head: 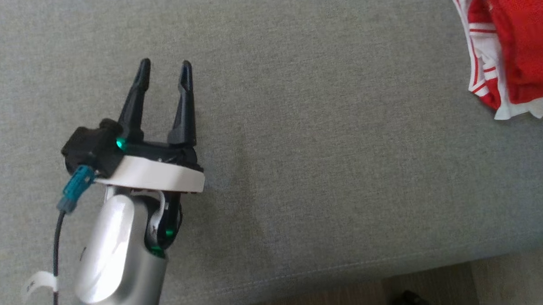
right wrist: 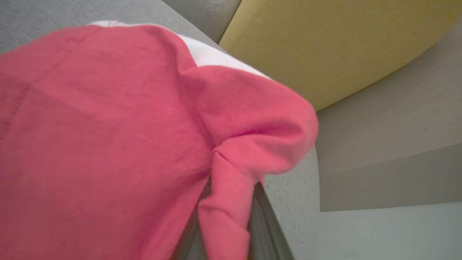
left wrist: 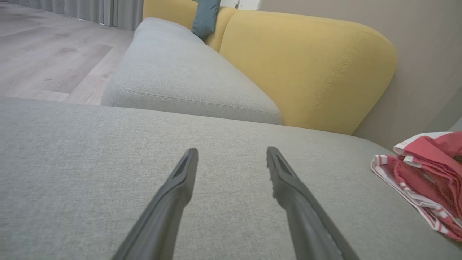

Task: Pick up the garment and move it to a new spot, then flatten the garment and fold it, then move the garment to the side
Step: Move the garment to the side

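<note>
The garment (head: 516,40) is red with white striped trim and lies folded at the far right of the grey sofa seat (head: 325,146). My left gripper (head: 165,72) hovers open over the bare seat at the left, well apart from the cloth, with nothing between its fingers. In the left wrist view the garment (left wrist: 426,173) sits off to the right of the open left gripper (left wrist: 232,155). In the right wrist view a fold of the red garment (right wrist: 108,137) is pinched between the dark fingers (right wrist: 265,216) of my right gripper (right wrist: 227,206), and the cloth covers their tips.
A yellow backrest (left wrist: 306,68) rises behind the seat, with a second grey seat cushion (left wrist: 180,79) and a teal pillow (left wrist: 205,16) beyond. The sofa's front edge (head: 348,269) drops to wooden floor (head: 439,291). A grey wall (right wrist: 389,119) stands at the right.
</note>
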You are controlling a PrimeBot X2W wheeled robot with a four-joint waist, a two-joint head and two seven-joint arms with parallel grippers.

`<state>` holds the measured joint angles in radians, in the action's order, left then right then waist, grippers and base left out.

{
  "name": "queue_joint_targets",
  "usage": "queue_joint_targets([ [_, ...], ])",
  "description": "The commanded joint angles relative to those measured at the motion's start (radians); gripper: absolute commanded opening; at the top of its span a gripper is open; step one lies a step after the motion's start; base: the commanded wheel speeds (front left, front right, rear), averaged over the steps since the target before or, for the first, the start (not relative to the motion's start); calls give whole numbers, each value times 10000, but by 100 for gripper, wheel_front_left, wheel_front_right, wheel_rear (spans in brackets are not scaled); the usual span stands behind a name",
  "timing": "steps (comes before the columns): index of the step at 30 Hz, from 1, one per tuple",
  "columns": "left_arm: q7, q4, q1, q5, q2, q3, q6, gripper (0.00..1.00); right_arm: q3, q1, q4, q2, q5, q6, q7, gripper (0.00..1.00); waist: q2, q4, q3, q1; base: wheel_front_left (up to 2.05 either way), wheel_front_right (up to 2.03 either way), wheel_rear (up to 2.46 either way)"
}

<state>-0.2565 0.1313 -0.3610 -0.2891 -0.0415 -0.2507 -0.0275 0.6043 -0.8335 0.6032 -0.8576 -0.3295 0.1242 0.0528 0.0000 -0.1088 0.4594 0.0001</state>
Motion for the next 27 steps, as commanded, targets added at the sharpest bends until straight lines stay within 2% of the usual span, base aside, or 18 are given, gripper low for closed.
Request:
queue_joint_targets([
  [1, -53, -316, -216, 154, -87, 337, -32, 100, -168, -17, -58, -280, 96, 65, -39, 0, 0, 5, 143, -1, 0, 0, 0],
  [10, -53, -246, -355, 225, -87, 450, -132, 100, -678, -8, 181, 77, 481, 65, -58, 0, 0, -13, 354, -1, 0, 0, 0],
  [11, -53, -232, -368, 224, -87, 451, -135, 100, -741, 2, 214, 114, 510, 65, -61, 32, 0, -13, 350, -1, 0, 0, 0],
  [12, -53, -213, -378, 224, -87, 457, -140, 100, -804, 18, 236, 158, 525, 65, -78, 81, 0, -12, 337, -1, 0, 0, 0],
  [13, -53, -192, -385, 223, -87, 469, -146, 100, -894, 41, 265, 214, 487, 65, -108, 100, 0, -12, 316, -1, 0, 0, 0],
  [21, -53, -74, -277, 163, -87, 566, -150, 100, -1257, 71, 175, 485, 448, 65, -213, 100, 0, 3, -86, -1, 0, 0, 0],
  [27, -53, -109, -88, -87, -87, 497, -44, 100, -1666, 2, 19, 813, 589, 65, -399, 100, 0, 196, -859, -1, 0, 0, 0],
])
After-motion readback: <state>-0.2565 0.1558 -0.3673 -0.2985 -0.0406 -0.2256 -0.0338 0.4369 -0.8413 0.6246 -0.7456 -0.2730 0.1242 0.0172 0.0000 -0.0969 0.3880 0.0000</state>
